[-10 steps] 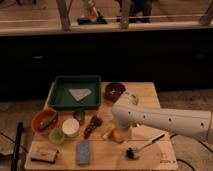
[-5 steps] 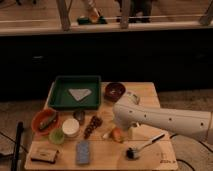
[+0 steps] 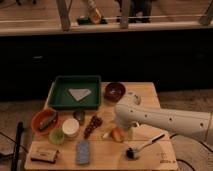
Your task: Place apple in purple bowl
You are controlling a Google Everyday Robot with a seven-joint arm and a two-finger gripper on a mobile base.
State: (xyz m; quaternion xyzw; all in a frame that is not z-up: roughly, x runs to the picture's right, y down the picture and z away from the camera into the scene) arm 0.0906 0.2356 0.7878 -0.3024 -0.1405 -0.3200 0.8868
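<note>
A wooden table (image 3: 150, 92) is seen in the lower half of the frame. A green tray (image 3: 57, 92) is set at its upper left, with the purple bowl (image 3: 115, 91) just to the right. An orange bowl (image 3: 37, 120), a white cup (image 3: 70, 127) and a blue sponge (image 3: 82, 151) are laid at lower left. The apple (image 3: 118, 134) is found at lower centre, with the gripper (image 3: 120, 128) held just above it.

Green tray (image 3: 56, 95) holds a grey cloth (image 3: 80, 93); orange bowl (image 3: 34, 125), white cup (image 3: 70, 127), blue sponge (image 3: 82, 152) nearby.
</note>
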